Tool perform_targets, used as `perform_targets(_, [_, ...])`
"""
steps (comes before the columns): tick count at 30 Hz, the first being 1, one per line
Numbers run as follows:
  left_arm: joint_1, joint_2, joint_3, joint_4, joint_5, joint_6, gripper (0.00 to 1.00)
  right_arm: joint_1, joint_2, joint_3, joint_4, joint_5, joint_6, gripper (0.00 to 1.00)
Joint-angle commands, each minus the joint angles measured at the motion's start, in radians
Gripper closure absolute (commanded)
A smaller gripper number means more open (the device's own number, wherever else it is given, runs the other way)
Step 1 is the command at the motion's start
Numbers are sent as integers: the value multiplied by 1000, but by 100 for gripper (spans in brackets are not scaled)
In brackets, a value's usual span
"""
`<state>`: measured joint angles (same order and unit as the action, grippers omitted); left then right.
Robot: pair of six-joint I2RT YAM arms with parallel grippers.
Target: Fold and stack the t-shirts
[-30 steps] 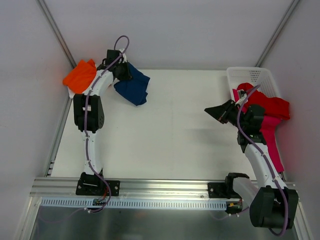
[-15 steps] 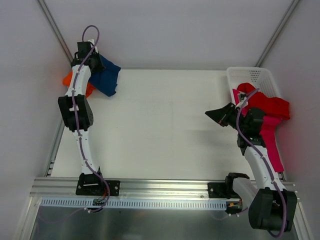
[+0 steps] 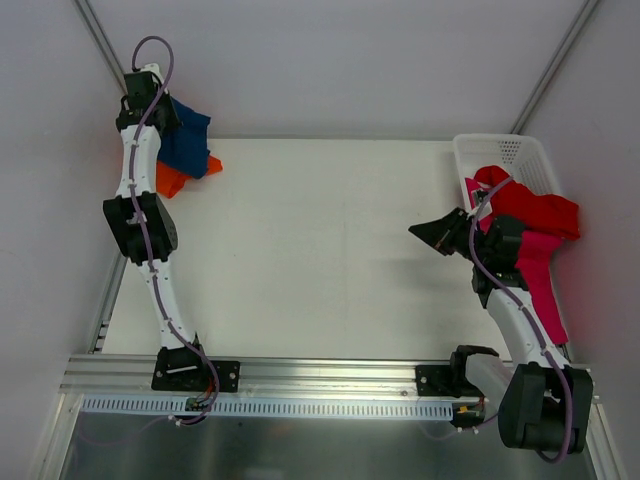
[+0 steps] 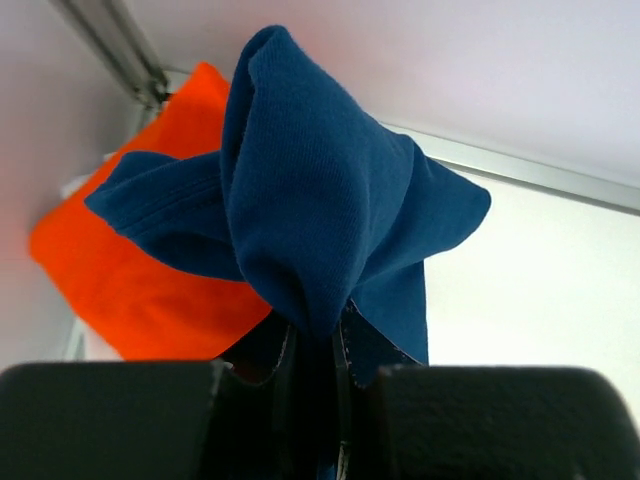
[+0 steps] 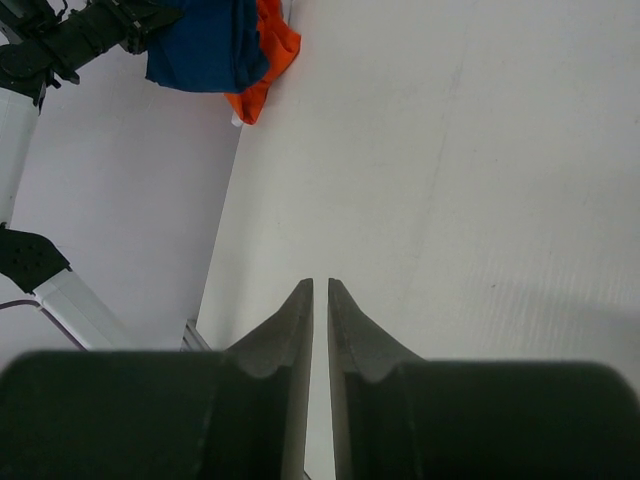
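My left gripper (image 4: 312, 350) is shut on a bunched navy blue t-shirt (image 4: 320, 200), which hangs from it. In the top view the gripper (image 3: 163, 118) holds the navy shirt (image 3: 188, 140) at the table's far left corner, above and partly over the orange t-shirt (image 3: 170, 180), which also shows in the left wrist view (image 4: 130, 260). The navy shirt's print is hidden. My right gripper (image 3: 415, 230) is shut and empty above the right of the table; its fingers (image 5: 298, 310) are nearly touching. The red t-shirt (image 3: 535, 210) and the magenta-pink t-shirt (image 3: 540, 280) lie behind it.
A white mesh basket (image 3: 500, 150) stands at the far right, with the red shirt draped over its near rim. Grey walls and metal frame rails close in the left corner (image 4: 115, 45). The white table (image 3: 330, 250) lies bare between the arms.
My left arm has swung left and back, carrying the navy shirt from the table's back left to over the orange shirt in the corner. My right arm has barely moved.
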<state>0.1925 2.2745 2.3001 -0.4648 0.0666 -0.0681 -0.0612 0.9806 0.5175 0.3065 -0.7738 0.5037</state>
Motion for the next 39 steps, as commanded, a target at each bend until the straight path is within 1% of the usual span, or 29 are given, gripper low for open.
perform_targets(1, [41, 14, 58, 20, -60, 21, 100, -8, 16, 1, 60, -13, -16, 87])
perform_targets(2, [44, 28, 59, 20, -60, 30, 100, -6, 21, -1, 65, -15, -14, 87])
perform_targets(3, [47, 34, 58, 20, -115, 34, 100, -8, 26, 1, 66, -16, -14, 87])
perform_targets(4, [50, 42, 58, 21, -132, 39, 100, -8, 29, -1, 68, -19, -13, 87])
perform_targets(6, [70, 72, 61, 22, -119, 27, 100, -8, 35, -5, 71, -18, -14, 87])
perform_targets(7, [77, 88, 62, 23, -104, 18, 93, -8, 36, -7, 71, -16, -14, 87])
perform_targets(8, [93, 118, 64, 23, -87, 2, 79, -8, 41, -7, 74, -16, -14, 87])
perform_targets(9, [99, 135, 71, 25, -70, -1, 41, -8, 46, -7, 75, -15, -14, 87])
perform_targets(10, [102, 154, 73, 25, -71, -2, 20, -6, 49, -4, 75, -15, -16, 87])
perform_targets(11, [111, 177, 71, 25, -82, -6, 2, -6, 58, -4, 78, -16, -14, 87])
perform_targets(16, [137, 215, 59, 25, -200, -25, 1, -6, 81, -4, 86, -16, -13, 87])
perform_targets(17, [140, 214, 55, 25, -267, -41, 1, -8, 82, -5, 89, -18, -14, 87])
perform_targets(21, [177, 180, 24, 25, -298, -79, 1, -5, 101, -10, 112, -27, 2, 87])
perform_targets(29, [205, 88, 9, 37, -209, -159, 1, 4, 104, -17, 138, -33, 12, 87])
perform_targets(32, [213, 69, -11, 71, -110, -176, 1, 11, 104, -19, 143, -33, 16, 87])
perform_targets(33, [214, 66, -22, 84, -53, -185, 1, 12, 104, -20, 149, -35, 18, 87])
perform_targets(34, [213, 51, -68, 106, -24, -196, 1, 14, 102, -20, 151, -35, 19, 87])
perform_targets(36, [211, 27, -128, 201, 19, -216, 1, 14, 102, -19, 152, -39, 22, 87])
perform_targets(37, [211, 11, -154, 231, 54, -240, 1, 14, 98, -19, 152, -41, 22, 87])
perform_targets(39, [200, 6, -183, 278, 75, -256, 1, 14, 98, -19, 151, -42, 21, 87])
